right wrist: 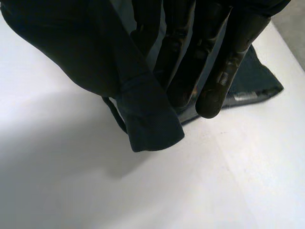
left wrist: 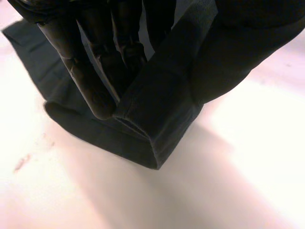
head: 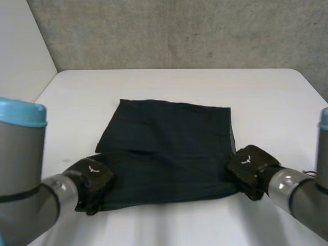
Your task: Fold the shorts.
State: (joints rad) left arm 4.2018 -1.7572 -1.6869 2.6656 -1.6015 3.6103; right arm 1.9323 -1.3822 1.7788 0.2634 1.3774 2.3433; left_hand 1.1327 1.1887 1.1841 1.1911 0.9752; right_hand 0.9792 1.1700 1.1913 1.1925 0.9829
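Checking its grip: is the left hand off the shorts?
No, the left hand pinches a near corner of the shorts, with the cloth raised off the table against its fingers.

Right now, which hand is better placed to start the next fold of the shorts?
Neither alone, probably: the left hand pinches the shorts at their near left corner, the right hand at the near right corner. Lifting both together looks best.

place: lab | evidence: white table [head: 179, 84], bare grey wall [head: 179, 31]
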